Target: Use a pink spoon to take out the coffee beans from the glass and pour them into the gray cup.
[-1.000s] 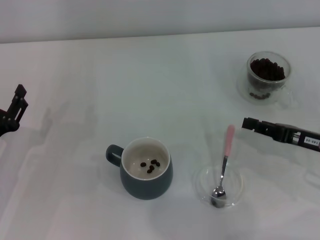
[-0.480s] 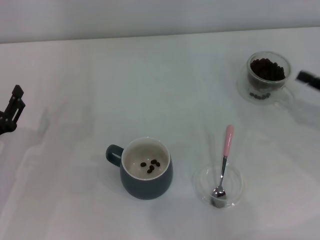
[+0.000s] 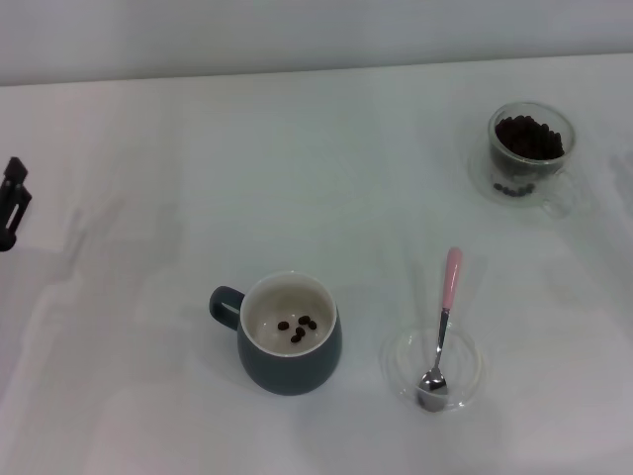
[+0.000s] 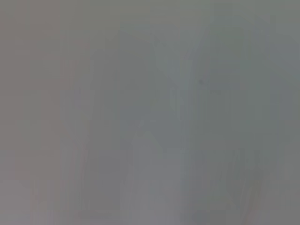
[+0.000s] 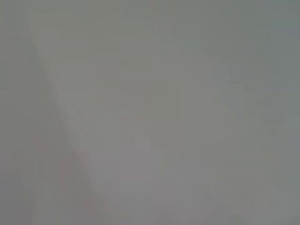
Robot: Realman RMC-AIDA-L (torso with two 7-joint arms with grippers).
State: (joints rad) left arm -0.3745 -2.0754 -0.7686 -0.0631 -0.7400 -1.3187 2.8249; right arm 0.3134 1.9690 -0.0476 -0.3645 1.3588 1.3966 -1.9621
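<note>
A: Where are the items sitting?
B: The pink spoon (image 3: 443, 322) is lying with its bowl in a clear saucer (image 3: 401, 371) on the worktop (image 3: 297, 178); the gray cup (image 3: 287, 336), just left, is holding a few coffee beans (image 3: 297, 327); the glass (image 3: 529, 153) is standing far right.
A: And the hands?
B: The left hand (image 3: 12, 203) is moving out of view at the left edge; I cannot tell its grip. The right is showing nowhere.

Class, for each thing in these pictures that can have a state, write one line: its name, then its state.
Dark grey ceramic mug: upright, a few coffee beans inside.
Clear double-walled glass cup: upright, holding a heap of beans.
Pink-handled metal spoon: bowl resting in the clear glass saucer, unheld.
Left hand: at the table's left edge, holding nothing.
</note>
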